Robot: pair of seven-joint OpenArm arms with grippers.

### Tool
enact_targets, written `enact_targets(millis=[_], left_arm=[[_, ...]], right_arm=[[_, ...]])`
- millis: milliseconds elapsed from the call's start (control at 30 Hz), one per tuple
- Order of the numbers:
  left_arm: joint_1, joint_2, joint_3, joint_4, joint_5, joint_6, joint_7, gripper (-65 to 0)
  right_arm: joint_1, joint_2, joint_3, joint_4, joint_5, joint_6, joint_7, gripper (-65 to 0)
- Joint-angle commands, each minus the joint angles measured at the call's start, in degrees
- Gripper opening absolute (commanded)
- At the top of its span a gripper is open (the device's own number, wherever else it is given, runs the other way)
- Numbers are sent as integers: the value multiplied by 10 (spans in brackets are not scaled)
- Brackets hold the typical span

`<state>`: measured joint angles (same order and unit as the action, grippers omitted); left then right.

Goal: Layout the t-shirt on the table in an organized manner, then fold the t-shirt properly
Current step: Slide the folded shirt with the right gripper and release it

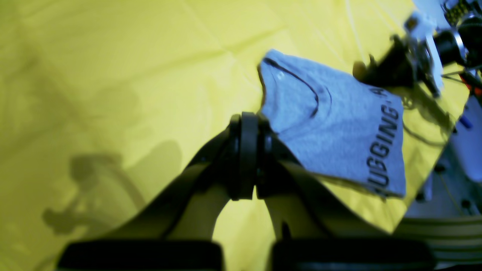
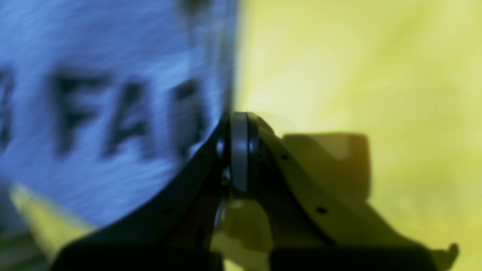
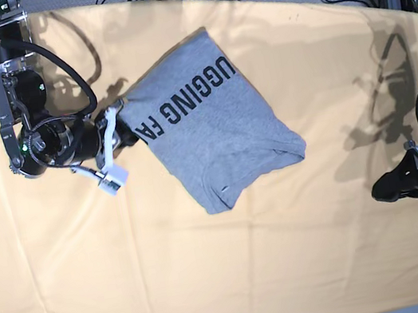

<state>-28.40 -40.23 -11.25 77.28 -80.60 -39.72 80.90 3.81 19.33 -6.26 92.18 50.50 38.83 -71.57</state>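
T-shirt (image 3: 217,135) — folded, lettering up, on the table (image 3: 215,285); right gripper (image 3: 125,131) closed at its edge, seemingly to tidy it, any pinch unclear — left gripper (image 3: 385,189) closed, well apart.

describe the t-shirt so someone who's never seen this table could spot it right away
Start with the wide table covered in pale yellow-orange cloth. Near its middle, toward the far edge, lies the t-shirt, a folded grey bundle set at an angle, with the right hand at its edge. It is the only fabric item lying on the cloth, heather grey with black block capitals.
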Motion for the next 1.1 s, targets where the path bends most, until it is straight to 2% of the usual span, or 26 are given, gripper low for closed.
enact_targets(millis=[0, 100, 200, 533, 667, 767, 867, 1067], left_arm=[[-10, -8, -3, 7, -12, -3, -9, -650], [12, -7, -3, 7, -12, -3, -9, -650], [42, -4, -3, 7, -12, -3, -9, -650], [116, -4, -1, 7, -17, -3, -11, -650], [117, -4, -1, 7, -44, -3, -10, -650], [118, -4, -1, 7, -44, -3, -9, -650], [127, -4, -1, 9, -44, -3, -9, -650], [184, -4, -1, 57, -44, -3, -9, -650]], right_arm=[[2, 7, 3, 8, 42, 12, -19, -650], [-23, 7, 3, 8, 124, 12, -79, -650], [-52, 7, 3, 8, 158, 12, -84, -650], [-161, 8, 3, 78, 198, 12, -84, -650], [-174, 8, 11, 126, 196, 12, -84, -650], [-162, 8, 50, 175, 196, 12, -84, -650], [-152, 8, 118, 225, 200, 12, -77, -650], [-158, 4, 253, 257, 268, 12, -84, -650]])
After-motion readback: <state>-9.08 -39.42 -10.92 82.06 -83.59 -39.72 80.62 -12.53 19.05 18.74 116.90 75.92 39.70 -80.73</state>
